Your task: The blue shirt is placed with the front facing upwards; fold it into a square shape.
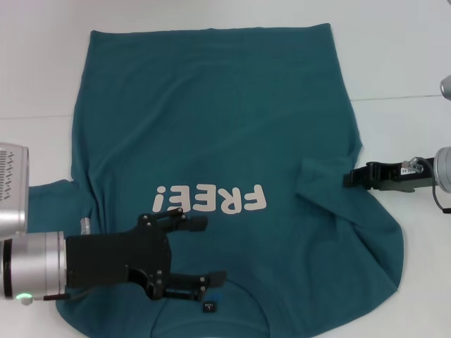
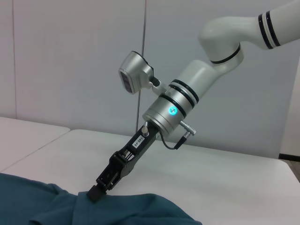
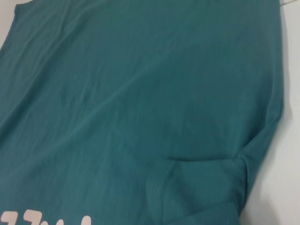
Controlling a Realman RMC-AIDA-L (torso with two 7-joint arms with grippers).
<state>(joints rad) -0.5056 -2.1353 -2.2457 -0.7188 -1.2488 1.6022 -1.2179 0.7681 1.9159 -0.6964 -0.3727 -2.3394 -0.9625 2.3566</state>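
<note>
Shirt (image 1: 211, 134) flat, R gripper (image 1: 350, 176) – sleeve edge

The blue shirt (image 1: 218, 141) lies spread front-up, white "FREE!" showing, right sleeve folded inward.

The blue shirt (image 1: 211, 141) lies spread on the bench (image 1: 402, 56), hem at the far side, collar and neck label (image 1: 211, 308) at the near edge. The left gripper (image 1: 204, 250) hangs over the near left chest; the right gripper (image 1: 350, 177) touches the right sleeve
</note>
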